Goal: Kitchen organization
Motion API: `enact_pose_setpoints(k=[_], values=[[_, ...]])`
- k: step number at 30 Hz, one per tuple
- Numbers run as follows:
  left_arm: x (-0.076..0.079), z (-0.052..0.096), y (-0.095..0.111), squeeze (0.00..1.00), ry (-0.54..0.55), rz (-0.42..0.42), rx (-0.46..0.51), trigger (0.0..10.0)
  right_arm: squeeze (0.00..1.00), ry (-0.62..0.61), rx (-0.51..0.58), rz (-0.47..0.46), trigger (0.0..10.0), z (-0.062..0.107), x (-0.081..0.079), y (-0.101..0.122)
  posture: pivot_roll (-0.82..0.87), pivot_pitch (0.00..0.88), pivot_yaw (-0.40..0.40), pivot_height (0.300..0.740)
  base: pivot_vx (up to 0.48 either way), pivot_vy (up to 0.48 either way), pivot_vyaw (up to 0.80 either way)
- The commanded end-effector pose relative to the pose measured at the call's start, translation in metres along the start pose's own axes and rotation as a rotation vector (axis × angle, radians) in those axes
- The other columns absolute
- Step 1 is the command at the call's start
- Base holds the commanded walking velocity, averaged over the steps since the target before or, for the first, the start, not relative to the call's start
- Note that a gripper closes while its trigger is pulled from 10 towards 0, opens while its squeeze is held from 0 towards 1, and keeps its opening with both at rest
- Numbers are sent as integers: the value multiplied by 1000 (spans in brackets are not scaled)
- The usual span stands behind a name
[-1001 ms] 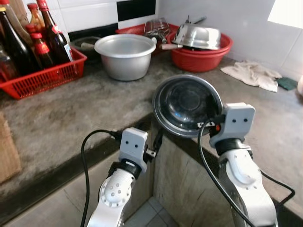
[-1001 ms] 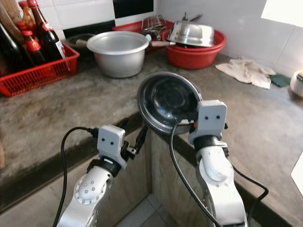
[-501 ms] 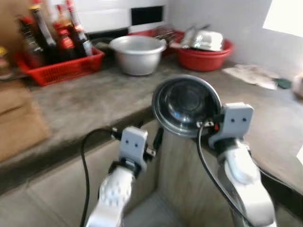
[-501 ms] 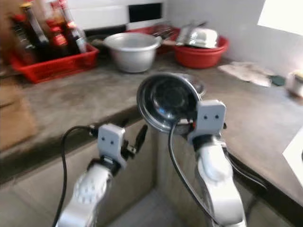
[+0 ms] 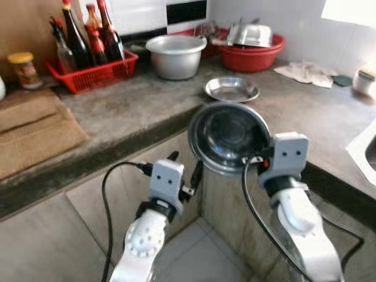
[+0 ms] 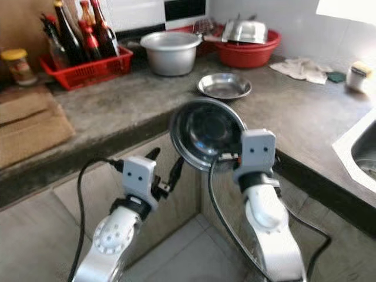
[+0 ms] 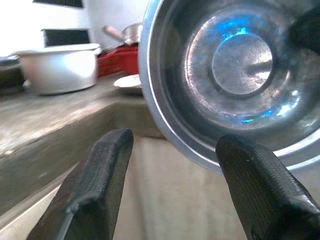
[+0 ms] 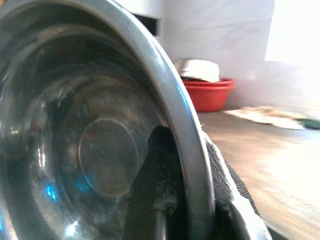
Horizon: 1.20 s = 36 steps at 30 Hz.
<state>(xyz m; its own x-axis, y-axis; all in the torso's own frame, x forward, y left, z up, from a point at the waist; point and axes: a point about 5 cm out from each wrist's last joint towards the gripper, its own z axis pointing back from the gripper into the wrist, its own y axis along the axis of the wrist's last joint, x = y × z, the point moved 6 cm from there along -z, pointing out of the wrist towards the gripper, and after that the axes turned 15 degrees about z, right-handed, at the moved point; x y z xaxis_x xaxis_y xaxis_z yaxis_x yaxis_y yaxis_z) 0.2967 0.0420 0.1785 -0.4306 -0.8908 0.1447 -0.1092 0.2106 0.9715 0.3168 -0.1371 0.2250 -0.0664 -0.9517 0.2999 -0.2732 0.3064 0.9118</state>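
Note:
A shiny steel bowl (image 5: 229,136) is tipped on its side, hollow facing me, in front of the counter's corner. My right gripper (image 5: 260,157) is shut on the bowl's rim (image 8: 175,100): one black finger (image 8: 157,185) lies inside the bowl, the other outside. My left gripper (image 5: 185,162) hangs lower and to the left of the bowl, open, with nothing between its fingers (image 7: 100,180). In the left wrist view the bowl (image 7: 235,75) stands just beyond the fingertips, apart from them.
On the grey counter (image 5: 129,100) lie a steel plate (image 5: 231,89), an aluminium pot (image 5: 176,56), a red basin (image 5: 252,53) of dishes, a red basket of bottles (image 5: 94,64), a jar (image 5: 24,67), a cloth (image 5: 306,73) and brown mats (image 5: 35,126). A sink (image 5: 367,150) is at the right; tiled floor lies below.
The camera has drawn back from the counter, so the plate, mats and sink have come into view. The bowl stays in my right gripper; both arms hold the same pose.

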Motion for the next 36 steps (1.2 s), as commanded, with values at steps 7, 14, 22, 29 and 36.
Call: enact_pose_setpoints(k=[7,14,22,29,36], values=[[-5,1,0,0,19,-13,-5,10000,0,5,9,-4,10000,1,-2,4,46,40,-30,740,-324,0,-579],[-4,1,-1,0,20,-8,-5,10000,0,-1,6,3,10000,1,0,3,43,40,-32,740,-323,0,-686],[-4,1,-1,0,19,-7,-7,10000,0,-13,9,17,10000,1,2,3,42,37,-35,740,-326,0,0],[-4,1,-1,0,20,-5,-4,10000,0,-9,-7,23,10000,0,1,0,43,34,-35,740,-327,0,-204],[-6,-1,-1,0,29,0,-8,10000,0,-5,-18,33,10000,0,-1,-2,41,27,-31,740,-90,0,-800]])
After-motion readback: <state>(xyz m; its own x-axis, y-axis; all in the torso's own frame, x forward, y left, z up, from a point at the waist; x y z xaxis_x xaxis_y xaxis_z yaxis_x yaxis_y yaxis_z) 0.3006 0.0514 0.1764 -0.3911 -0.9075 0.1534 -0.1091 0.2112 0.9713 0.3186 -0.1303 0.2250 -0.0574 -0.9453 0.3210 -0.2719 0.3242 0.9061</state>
